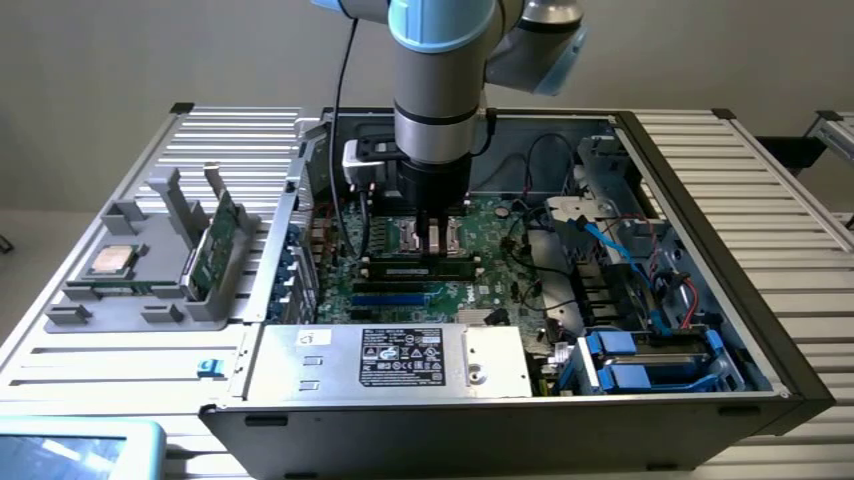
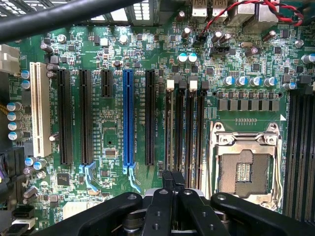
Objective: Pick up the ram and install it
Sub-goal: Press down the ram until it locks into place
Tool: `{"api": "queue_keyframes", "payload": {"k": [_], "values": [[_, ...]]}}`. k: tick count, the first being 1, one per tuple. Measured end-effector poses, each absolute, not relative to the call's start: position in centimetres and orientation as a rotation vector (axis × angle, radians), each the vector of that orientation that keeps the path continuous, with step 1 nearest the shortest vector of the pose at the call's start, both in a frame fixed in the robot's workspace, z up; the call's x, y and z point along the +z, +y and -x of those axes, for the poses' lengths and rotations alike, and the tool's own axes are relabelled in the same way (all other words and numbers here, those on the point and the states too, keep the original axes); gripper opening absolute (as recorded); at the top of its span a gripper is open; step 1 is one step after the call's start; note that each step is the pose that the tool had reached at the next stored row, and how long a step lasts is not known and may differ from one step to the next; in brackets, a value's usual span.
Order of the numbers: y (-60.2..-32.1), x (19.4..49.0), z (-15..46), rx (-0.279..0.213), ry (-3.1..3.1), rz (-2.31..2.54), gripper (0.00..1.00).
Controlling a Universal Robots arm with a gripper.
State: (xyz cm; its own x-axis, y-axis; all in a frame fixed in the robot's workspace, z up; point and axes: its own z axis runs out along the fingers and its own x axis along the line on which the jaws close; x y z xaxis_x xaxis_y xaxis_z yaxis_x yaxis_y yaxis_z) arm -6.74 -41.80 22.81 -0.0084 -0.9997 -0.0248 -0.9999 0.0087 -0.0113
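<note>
We have the gripper [image 1: 434, 245] closed and empty, pressing on the ram [image 1: 423, 267] lying in its slot on the motherboard [image 2: 113, 98]; we push straight down, evenly, to seat it.

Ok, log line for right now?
gripper shut | low over memory slots on motherboard | green ram stick upright in grey holder

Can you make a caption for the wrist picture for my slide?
Robot hand, shut, pressing down on the ram in the green computer board's memory slots.
</note>
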Motion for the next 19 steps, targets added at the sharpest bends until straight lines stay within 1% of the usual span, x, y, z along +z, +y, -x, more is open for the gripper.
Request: {"api": "queue_keyframes", "payload": {"k": [19], "values": [[-41.79, 22.68, 6.73, 0.006, 2.208, 2.19, 0.09]]}}
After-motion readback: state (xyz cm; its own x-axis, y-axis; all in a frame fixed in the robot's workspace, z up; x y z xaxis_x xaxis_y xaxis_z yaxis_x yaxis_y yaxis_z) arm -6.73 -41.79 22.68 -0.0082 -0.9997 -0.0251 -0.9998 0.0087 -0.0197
